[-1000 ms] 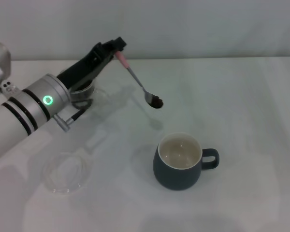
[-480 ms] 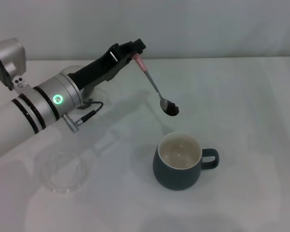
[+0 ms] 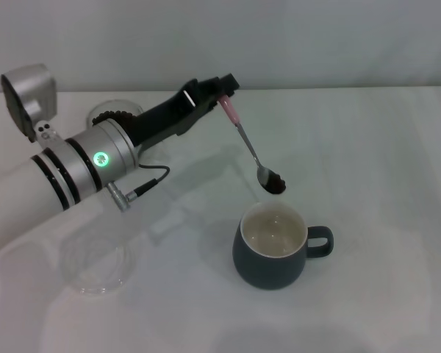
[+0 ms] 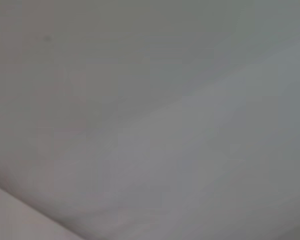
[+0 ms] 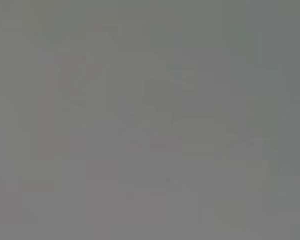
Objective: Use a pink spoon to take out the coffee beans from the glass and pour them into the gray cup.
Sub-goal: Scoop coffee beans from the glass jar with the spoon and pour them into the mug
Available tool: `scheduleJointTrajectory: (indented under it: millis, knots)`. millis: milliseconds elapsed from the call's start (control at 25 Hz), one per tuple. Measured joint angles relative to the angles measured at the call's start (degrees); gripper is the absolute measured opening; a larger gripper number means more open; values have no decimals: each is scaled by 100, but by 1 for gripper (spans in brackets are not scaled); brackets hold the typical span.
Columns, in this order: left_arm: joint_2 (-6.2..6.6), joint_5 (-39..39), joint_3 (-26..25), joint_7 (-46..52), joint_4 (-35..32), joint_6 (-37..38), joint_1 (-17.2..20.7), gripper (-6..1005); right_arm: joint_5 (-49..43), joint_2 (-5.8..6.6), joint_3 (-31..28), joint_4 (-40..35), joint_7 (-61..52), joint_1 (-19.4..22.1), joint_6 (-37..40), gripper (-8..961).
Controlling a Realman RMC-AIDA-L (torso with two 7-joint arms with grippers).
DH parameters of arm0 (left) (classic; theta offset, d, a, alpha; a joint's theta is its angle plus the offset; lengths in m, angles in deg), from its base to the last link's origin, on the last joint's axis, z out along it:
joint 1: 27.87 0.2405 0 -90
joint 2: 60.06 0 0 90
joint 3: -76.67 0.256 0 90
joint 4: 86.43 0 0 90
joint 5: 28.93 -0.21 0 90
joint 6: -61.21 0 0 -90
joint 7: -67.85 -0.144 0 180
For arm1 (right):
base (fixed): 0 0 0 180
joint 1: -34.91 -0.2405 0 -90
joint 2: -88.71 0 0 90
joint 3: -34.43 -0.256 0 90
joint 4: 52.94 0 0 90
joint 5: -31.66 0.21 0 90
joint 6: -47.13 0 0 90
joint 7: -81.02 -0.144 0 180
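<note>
The gray cup (image 3: 272, 246) stands alone on the white table (image 3: 382, 162), open tabletop all around its right and near sides. Above its mouth hangs the pink spoon (image 3: 251, 151) with coffee beans (image 3: 275, 184); the left arm (image 3: 95, 158) spans the left side, over the glass (image 3: 109, 114) and near the clear dish (image 3: 95, 265).

pink spoon (image 3: 247, 145) tilted, coffee beans (image 3: 275, 183) (bowl), above gray cup (image 3: 273, 246)
</note>
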Motion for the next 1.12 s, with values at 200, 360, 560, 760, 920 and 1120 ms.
scheduleJointTrajectory:
  millis: [200,360,560,760,920,1120]
  knots:
    - [-10,-1,316,18,49,-45,-18,132,-2,7,24,-2,0,75,0,872]
    - [-14,-2,510,28,56,-47,18,131,-2,10,30,-32,0,191,0,872]
    - [-18,-49,645,-139,57,-55,26,131,-1,9,30,-73,-12,319,28,872]
    - [2,-220,650,-421,21,-75,-20,131,-1,-61,37,-57,-4,383,30,872]
    - [16,-368,653,-501,7,-189,-129,132,1,-119,12,-62,-4,447,38,872]
    - [17,-379,653,-1036,2,-278,-237,132,34,-146,-6,-21,-11,441,3,872]
